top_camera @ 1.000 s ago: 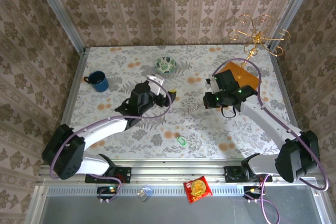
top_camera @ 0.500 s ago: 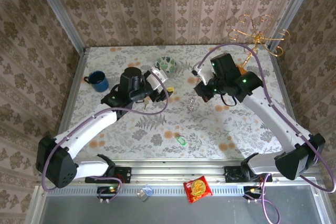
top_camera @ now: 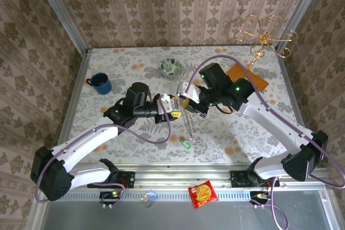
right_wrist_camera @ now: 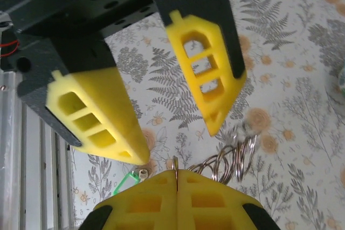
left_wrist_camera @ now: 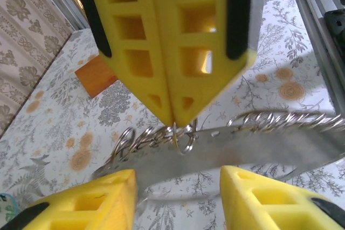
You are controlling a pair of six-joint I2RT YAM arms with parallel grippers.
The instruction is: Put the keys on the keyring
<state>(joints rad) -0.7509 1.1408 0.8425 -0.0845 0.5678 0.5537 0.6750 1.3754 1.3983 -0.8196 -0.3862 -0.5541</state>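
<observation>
Both arms have swung inward and now meet over the middle of the bench (top_camera: pixel 226 133). The right hand (right_wrist_camera: pixel 177 173) is clamped tip to tip on one thin loop of the keyring (right_wrist_camera: pixel 233 157), a string of linked silvery rings dangling above the bench. The left hand (left_wrist_camera: pixel 178 179) faces it, fingers apart either side of that loop and holding nothing. A green key (top_camera: pixel 186 144) lies nearer the near edge. The wire looks light, limp and slippery; best pinched on a single ring close beside the right hand's grip.

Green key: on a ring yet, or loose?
Loose. The green key lies on the table, apart from the ring chain pinched in the right gripper.
</observation>
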